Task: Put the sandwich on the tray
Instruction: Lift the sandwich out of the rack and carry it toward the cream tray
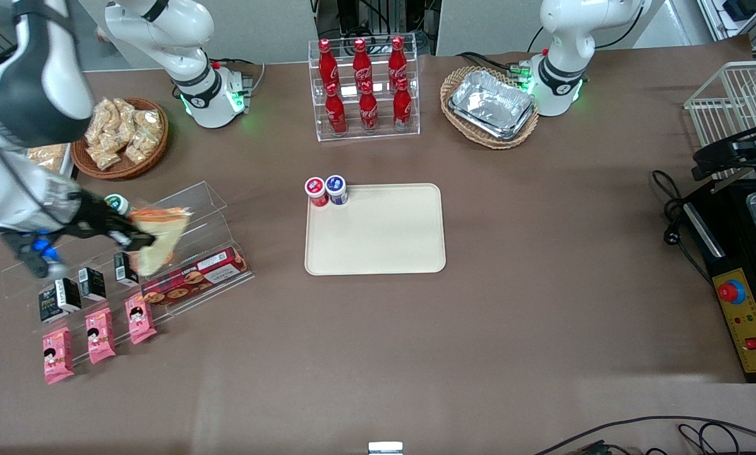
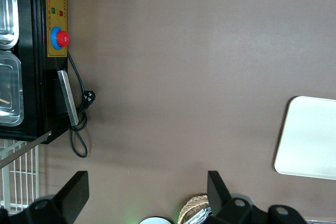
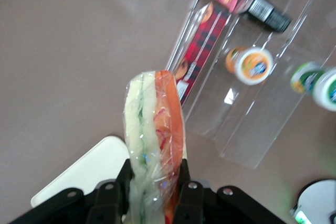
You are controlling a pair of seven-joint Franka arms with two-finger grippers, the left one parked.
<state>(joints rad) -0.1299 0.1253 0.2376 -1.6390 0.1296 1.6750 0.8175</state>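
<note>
Sandwich in my grip
My gripper (image 3: 156, 187) pinches the sandwich (image 3: 155, 129) above the snack shelf (image 1: 182, 246); the tray (image 1: 378, 246) lies toward the parked arm.

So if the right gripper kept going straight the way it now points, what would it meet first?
Probably the red cookie box on the clear display stand: the gripper, shut on the sandwich, points that way above it, though depth is unclear.

bright even light, blurred moving gripper (image 1: 139, 239)
</note>
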